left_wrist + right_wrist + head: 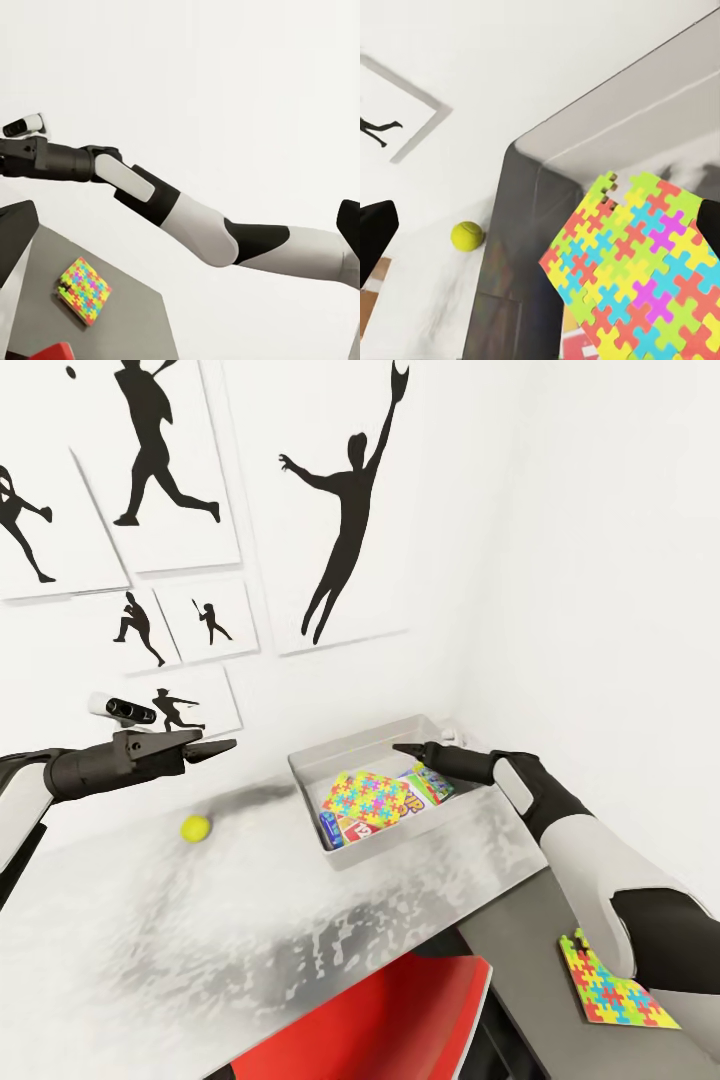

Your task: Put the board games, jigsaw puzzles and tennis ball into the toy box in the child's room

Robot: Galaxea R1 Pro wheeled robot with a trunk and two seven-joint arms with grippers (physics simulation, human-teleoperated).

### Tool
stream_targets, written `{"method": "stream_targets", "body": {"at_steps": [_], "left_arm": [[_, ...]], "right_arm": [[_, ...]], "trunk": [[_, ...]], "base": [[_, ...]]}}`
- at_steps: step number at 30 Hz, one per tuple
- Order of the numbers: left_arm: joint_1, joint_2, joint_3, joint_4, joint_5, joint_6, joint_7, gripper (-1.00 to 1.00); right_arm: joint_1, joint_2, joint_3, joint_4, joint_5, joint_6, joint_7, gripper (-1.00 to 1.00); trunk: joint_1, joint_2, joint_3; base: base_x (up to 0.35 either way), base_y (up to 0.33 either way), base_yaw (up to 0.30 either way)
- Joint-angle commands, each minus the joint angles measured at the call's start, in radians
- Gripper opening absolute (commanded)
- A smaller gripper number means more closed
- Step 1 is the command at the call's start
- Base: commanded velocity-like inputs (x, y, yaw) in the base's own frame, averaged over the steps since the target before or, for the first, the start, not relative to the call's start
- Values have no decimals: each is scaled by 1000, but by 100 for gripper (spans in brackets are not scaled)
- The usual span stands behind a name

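The grey toy box stands at the table's back right corner. In it a colourful jigsaw puzzle lies over board games. My right gripper hovers open just above the box's far side; in the right wrist view the puzzle lies below its spread fingers. The yellow tennis ball rests on the table left of the box, and the right wrist view shows the ball beside the box wall. My left gripper hangs open above and a little behind it. A second jigsaw puzzle lies near the front right.
The mottled grey table runs along a white wall with silhouette posters. A red chair is tucked under the table's near edge. The left wrist view looks across at my right arm and the second puzzle.
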Motion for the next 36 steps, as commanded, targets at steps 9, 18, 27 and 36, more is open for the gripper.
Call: {"method": "stream_targets", "body": {"at_steps": [9,18,27,36], "left_arm": [[18,7,-4,2,5,5,-11,100],[45,9,-5,2,2,5,-12,100],[59,11,-5,2,3,5,-12,100],[105,15,-3,2,1,5,-12,100]], "right_arm": [[17,-34,-5,-3,-19,1,171,100],[82,-90,-8,-1,-32,-49,361,100],[164,-131,-22,-1,-90,-60,484,100],[290,-163,-68,-1,-118,-142,636,100]], "trunk": [[1,-2,-2],[1,-2,-2],[1,-2,-2],[1,-2,-2]], "base": [[0,0,0],[0,0,0],[0,0,0],[0,0,0]]}}
